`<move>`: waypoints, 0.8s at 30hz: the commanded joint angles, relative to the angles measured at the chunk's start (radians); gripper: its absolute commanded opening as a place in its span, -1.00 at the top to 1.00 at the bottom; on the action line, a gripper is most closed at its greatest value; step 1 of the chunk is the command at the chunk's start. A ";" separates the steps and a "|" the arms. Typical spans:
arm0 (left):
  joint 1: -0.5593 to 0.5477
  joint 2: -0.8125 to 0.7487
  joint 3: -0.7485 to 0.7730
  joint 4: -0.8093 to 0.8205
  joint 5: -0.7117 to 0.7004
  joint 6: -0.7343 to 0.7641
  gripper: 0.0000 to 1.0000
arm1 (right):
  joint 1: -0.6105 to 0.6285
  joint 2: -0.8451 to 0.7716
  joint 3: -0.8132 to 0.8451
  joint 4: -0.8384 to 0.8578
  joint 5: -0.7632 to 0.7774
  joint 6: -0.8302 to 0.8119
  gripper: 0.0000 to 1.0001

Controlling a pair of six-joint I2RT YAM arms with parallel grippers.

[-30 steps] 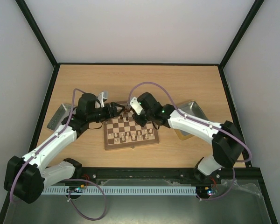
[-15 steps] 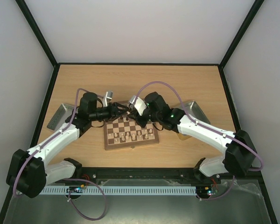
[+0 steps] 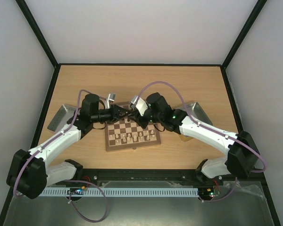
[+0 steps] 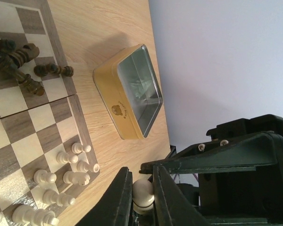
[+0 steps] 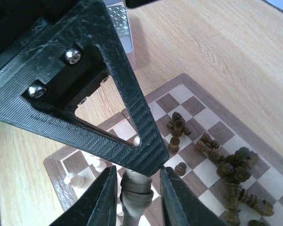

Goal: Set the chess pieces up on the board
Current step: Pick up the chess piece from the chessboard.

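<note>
Bench (image 3: pixel 188 84) below; my left fingers (image 4: pixel 156 188) clamp a cream piece (image 4: pixel 142 195), right fingers (image 5: pixel 112 193) another piece (image 5: pixel 134 193); crowding could scatter the dark heap (image 5: pixel 236 174) nearby.

Bright, even light — soft shadow beside the tin (image 4: pixel 108 101), near fingers (image 4: pixel 115 202) slightly blurred.

The top camera is looking down from high above and behind the arm bases, taking in the whole table (image 3: pixel 188 84) from far off, with the board (image 3: pixel 117 126) showing small at centre. The left wrist camera is sitting close behind the left pincer (image 4: pixel 141 186) and its cream piece (image 4: pixel 142 195). It is rolled sideways and facing across the board's edge toward the yellow tin (image 4: pixel 111 101) and the wall. The right wrist camera is peering steeply down past the right pincer (image 5: pixel 137 181) and its blurred piece (image 5: pixel 134 193). All three views are sharing the board, and both wrist views are catching the heap of dark pieces (image 5: pixel 233 169).
</note>
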 commanded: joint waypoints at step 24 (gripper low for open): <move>-0.003 -0.095 0.073 0.203 -0.052 -0.514 0.92 | -0.004 -0.311 -0.276 0.560 0.230 1.208 -0.51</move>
